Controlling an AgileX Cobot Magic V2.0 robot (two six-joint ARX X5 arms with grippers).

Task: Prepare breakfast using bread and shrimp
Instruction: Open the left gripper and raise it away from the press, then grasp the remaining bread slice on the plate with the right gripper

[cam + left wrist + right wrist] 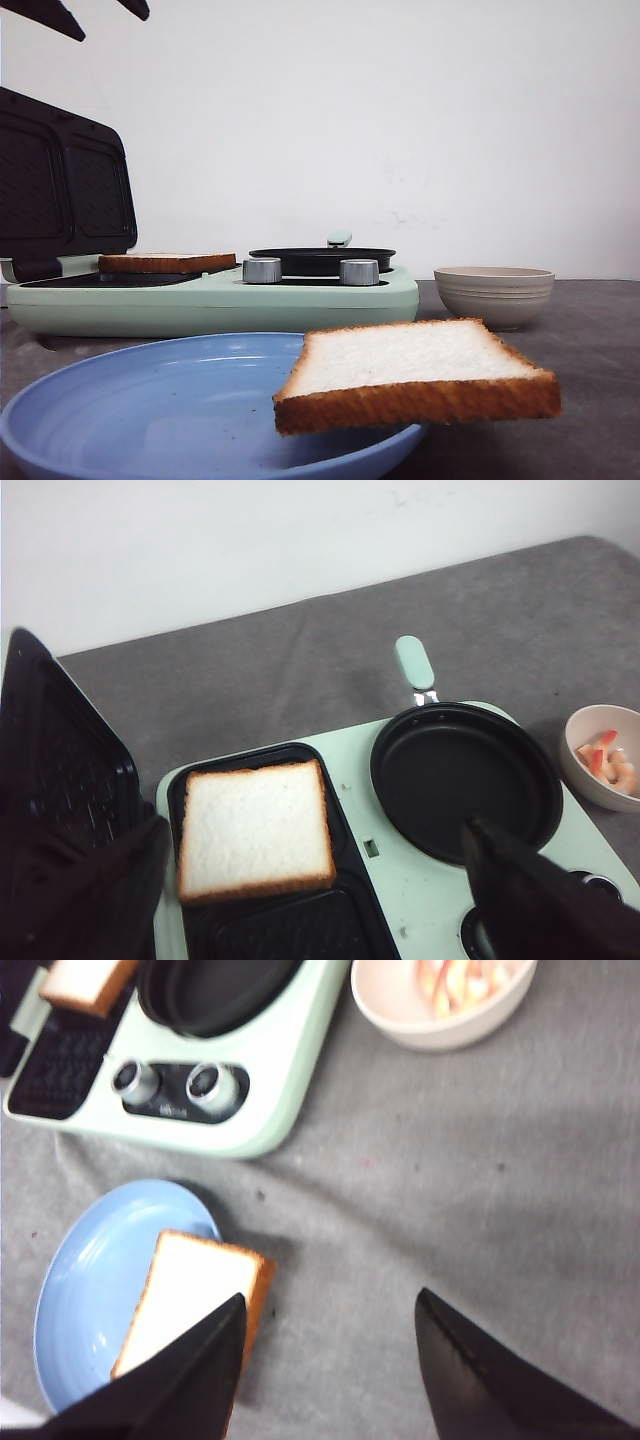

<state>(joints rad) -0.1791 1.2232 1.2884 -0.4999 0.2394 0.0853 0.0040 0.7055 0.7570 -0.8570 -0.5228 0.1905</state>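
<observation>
Grey cloth-covered table (450, 1160), white wall behind. No brand, label or writing readable anywhere; marks by the knobs too blurred.

Mint-green breakfast-maker appliance (220, 300), far left of table: dark ribbed lid (60, 185) stands open, cut off by frame edge. One white bread slice w/ brown crust (256, 830) lies flat on the back grill plate. Round black frying pan w/ mint handle (465, 780) sits on appliance's right half, nothing in it. Two silver knobs (310, 271) on front edge.

Blue round plate (150, 410) nearest the camera, part cut off. Second bread slice (415, 372) rests on plate's right rim, overhanging it.

Beige ribbed bowl (495, 295) right of appliance, apart from it; orange-white shrimp pieces (608, 762) inside, hidden by bowl wall from front.

Open cloth betw. plate, bowl, appliance.

L gripper (320, 880) above appliance, fingers spread, holding nothing. R gripper (330, 1360) above cloth beside plate, fingers apart, holding nothing.
</observation>
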